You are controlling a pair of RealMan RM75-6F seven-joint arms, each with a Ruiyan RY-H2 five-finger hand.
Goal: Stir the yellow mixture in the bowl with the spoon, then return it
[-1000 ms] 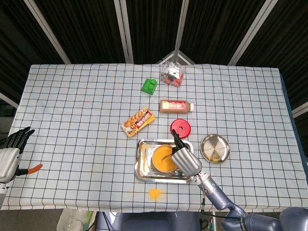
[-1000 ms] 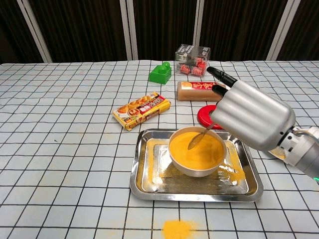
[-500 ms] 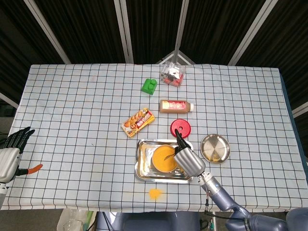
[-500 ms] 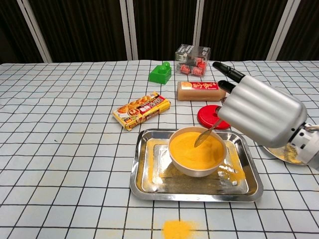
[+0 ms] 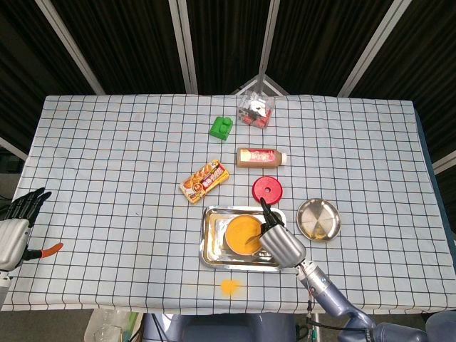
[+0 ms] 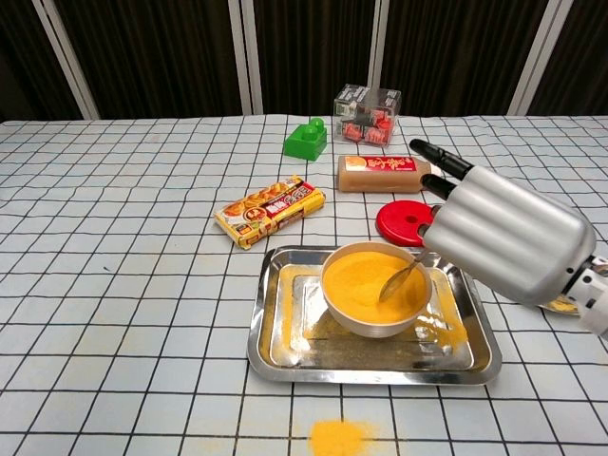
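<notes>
One at a time, counted the things in the head view. Found one table under a white cloth [image 5: 114, 157] ruled in dark squares. Found one rectangular steel tray [image 5: 211, 246] with a raised rim near the front edge, and in it one round bowl [image 5: 242, 235] full of a matte yellow mixture [image 5: 239, 231]. Saw one flat round red lid [image 5: 267, 189] just behind the tray and one shallow round steel dish [image 5: 318, 219] to its right. Farther back, noted one brown bottle [image 5: 260, 157] lying on its side with a red label, one glossy snack packet [image 5: 204, 180] lying at a slant, one green studded block [image 5: 221, 127] and one clear plastic box [image 5: 255, 110]. Spotted one small yellow powdery spill [image 5: 229, 286] on the cloth before the tray. Counted two hands: left hand [image 5: 16, 226] off the table's left edge, dark fingers apart, holding nothing; right hand [image 5: 280, 241], silver and ribbed, over the bowl's right rim.

From the chest view, counted the same single tray, bowl, lid, bottle, packet, block and box. Saw yellow powder scattered over the tray floor. Made out one metal spoon [image 6: 397, 279], its bowl dipped in the mixture at the right side, its thin handle rising under the right hand, gripped there with curled fingers and two dark fingertips pointing back towards the bottle.
</notes>
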